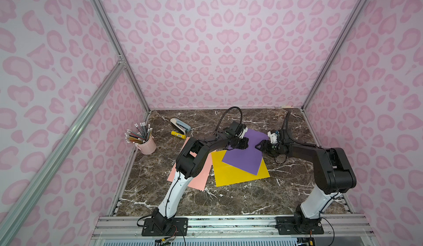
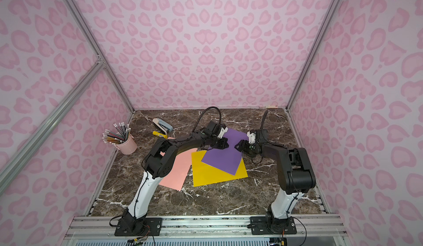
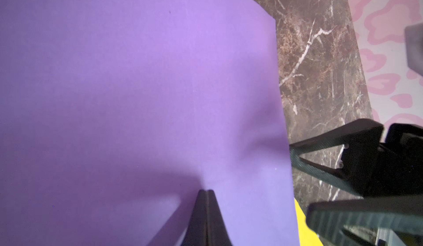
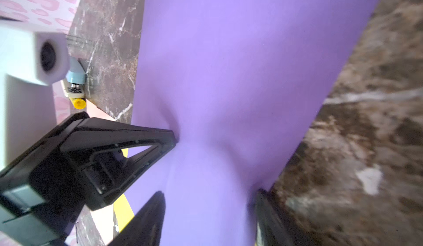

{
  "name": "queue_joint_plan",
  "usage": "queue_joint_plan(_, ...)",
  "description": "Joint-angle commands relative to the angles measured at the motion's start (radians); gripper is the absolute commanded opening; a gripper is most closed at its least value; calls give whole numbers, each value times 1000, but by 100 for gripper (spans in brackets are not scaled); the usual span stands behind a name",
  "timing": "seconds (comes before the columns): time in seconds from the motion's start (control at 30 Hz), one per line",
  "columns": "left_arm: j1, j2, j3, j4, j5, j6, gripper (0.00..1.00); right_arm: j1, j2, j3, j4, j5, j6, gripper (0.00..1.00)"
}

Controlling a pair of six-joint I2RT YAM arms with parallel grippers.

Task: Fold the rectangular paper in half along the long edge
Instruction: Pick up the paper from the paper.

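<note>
Left claw [image 3: 207, 193] is pressed together, tips pinching the purple paper [image 1: 242, 160] at one long edge; we see the sheet pucker right at the tips in the left wrist view, low centre of the frame. Right claw [image 4: 210, 191] is spread, not gripping. Its two fingers sit on either side of the opposite long edge, with purple filling the gap between them at the bottom of the right wrist view. We can't tell whether those fingers touch the sheet. In both top views the claws face each other mid-frame and the paper looks mostly flat between them. We read the step as getting hold of both long edges, with the fold itself not started and no crease showing. The next move likely calls for the right claw to clamp on its edge without sliding the sheet. Then one edge has to be carried over onto the other, corners lined up, and the crease pressed down. The purple paper lies centre-right on the table [image 1: 229, 199], its near end overlapping a yellow paper [image 1: 238, 173]. A pink paper [image 1: 201, 176] lies left of that under the left arm. Stapler [image 1: 180, 124], glue stick [image 1: 178, 134] and pencil cup [image 1: 147, 145] sit upper left.
</note>
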Motion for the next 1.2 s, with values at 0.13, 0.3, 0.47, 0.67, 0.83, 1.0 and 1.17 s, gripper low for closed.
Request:
queue_joint_plan(0.13, 6, 12, 4, -20, 2, -11, 4, 6, 9, -31, -31, -135, 43, 68)
queue_joint_plan(0.3, 8, 14, 4, -20, 7, -11, 4, 1, -64, -74, 35, -186, 85, 68)
queue_joint_plan(0.47, 7, 14, 3, -18, 6, -14, 4, 1, -106, -68, -6, -82, 88, 55)
queue_joint_plan(0.67, 8, 13, 3, -18, 6, -11, 4, 3, -87, -52, 18, -57, 119, 44)
queue_joint_plan(0.83, 8, 11, 1, -18, 6, -11, 4, 28, -108, -34, 16, -2, 158, 30)
queue_joint_plan(1.0, 8, 13, 1, -15, 7, -11, 4, 92, -164, -28, 1, 94, 189, 26)
queue_joint_plan(1.17, 8, 13, 1, -16, 7, -11, 4, 150, -185, -29, -13, 184, 234, 26)
